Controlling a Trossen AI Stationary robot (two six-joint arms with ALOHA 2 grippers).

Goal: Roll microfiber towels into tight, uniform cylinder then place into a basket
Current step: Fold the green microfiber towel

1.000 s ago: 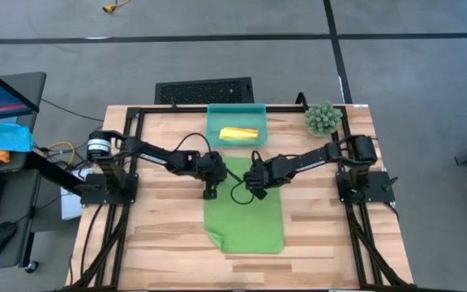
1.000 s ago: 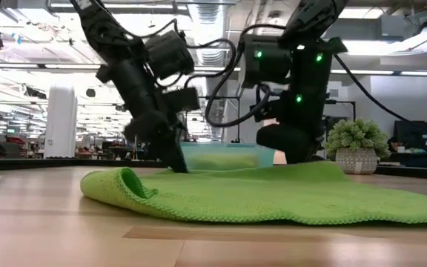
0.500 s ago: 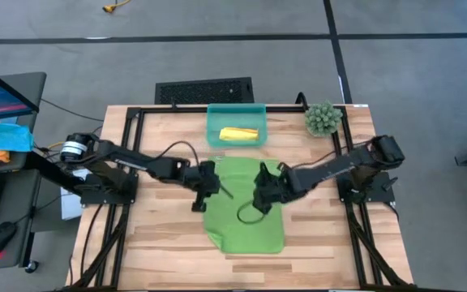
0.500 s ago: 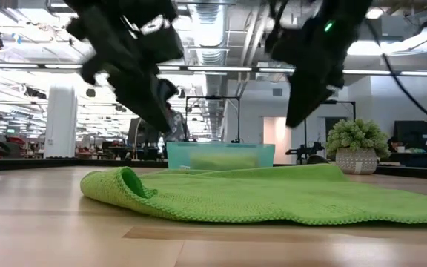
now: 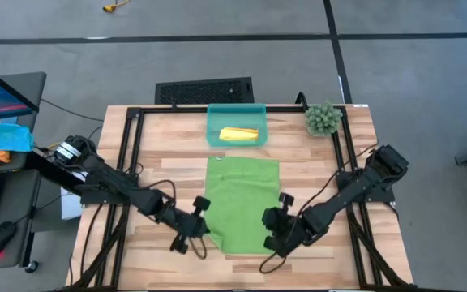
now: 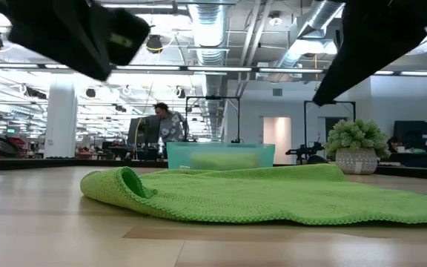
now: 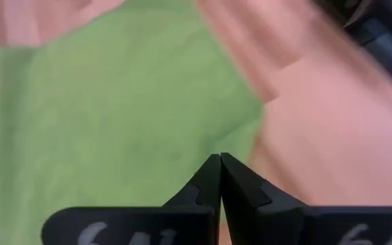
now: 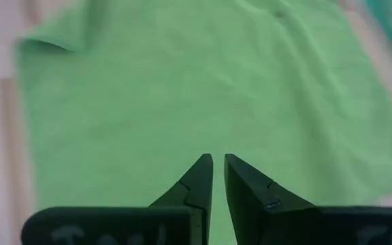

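The lime green towel (image 5: 242, 203) lies spread flat on the table; its near left corner is folded over (image 6: 128, 182). The yellow towel (image 5: 239, 135) lies rolled inside the teal basket (image 5: 214, 138) at the table's far side. My left gripper (image 5: 199, 233) is shut and hovers at the green towel's near left corner, its tips over the towel's edge (image 7: 220, 158). My right gripper (image 5: 271, 234) hovers over the towel's near right part, its fingers a narrow gap apart (image 8: 218, 158). In the low view both arms show only as dark blurs at the top.
A small potted plant (image 5: 323, 118) stands at the far right corner. A black vented panel (image 5: 205, 89) lies on the floor beyond the table. A blue cloth (image 5: 2, 136) lies on the side desk at left. A person (image 6: 163, 122) stands in the room behind.
Both grippers have risen from the green towel's far end and swung toward the table's near edge, the left to the towel's near left corner, the right to its near right part. The towel's far end, under them before, still lies spread out flat toward the basket.
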